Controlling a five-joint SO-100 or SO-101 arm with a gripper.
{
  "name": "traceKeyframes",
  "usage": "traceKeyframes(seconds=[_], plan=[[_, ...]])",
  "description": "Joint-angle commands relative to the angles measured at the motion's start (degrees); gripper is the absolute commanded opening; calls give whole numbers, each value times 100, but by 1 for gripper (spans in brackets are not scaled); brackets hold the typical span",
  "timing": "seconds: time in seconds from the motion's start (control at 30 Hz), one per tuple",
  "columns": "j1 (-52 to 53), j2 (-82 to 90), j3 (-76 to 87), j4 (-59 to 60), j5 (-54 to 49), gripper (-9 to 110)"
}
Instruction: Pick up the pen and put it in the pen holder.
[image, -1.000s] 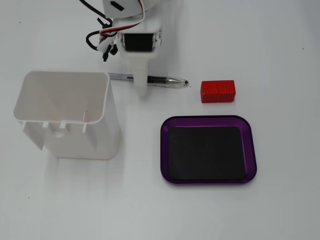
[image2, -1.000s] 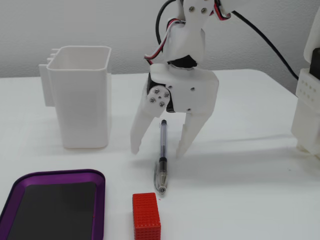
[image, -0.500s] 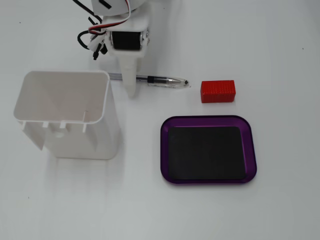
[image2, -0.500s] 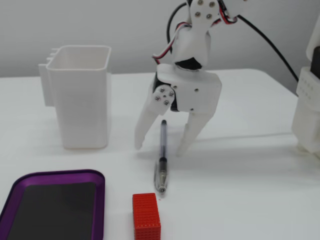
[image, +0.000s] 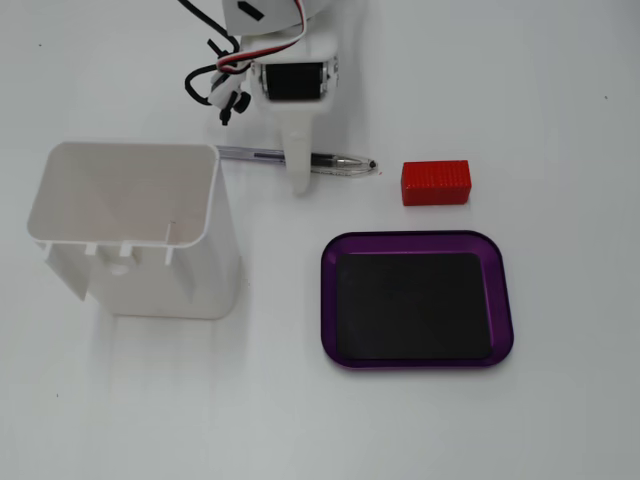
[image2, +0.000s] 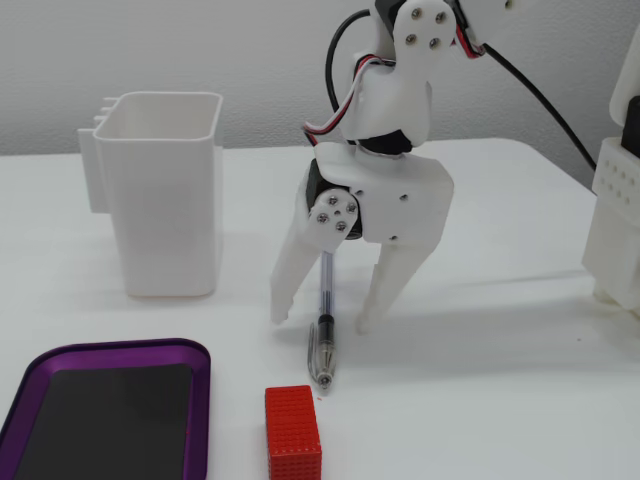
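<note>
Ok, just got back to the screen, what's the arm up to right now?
The gripper is down at the table with its jaws open, straddling the pen, which lies flat and has not been lifted. The white pen holder stands upright, nothing visible inside from above. A red block and a purple tray sit nearby, untouched.

Hobby robotics bench or lab, plain white table (image: 500, 80), bare pale wall (image2: 200, 50) at twelve o'clock, 3D-printed white arm (image2: 400, 120) with exposed servo wiring (image2: 335, 75)
</note>
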Motion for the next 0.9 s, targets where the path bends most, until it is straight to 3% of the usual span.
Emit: traceKeyframes(seconds=[0.0, 0.87], plan=[[-9, 9, 18, -9, 18, 19], [571, -809, -396, 308, 9, 13]])
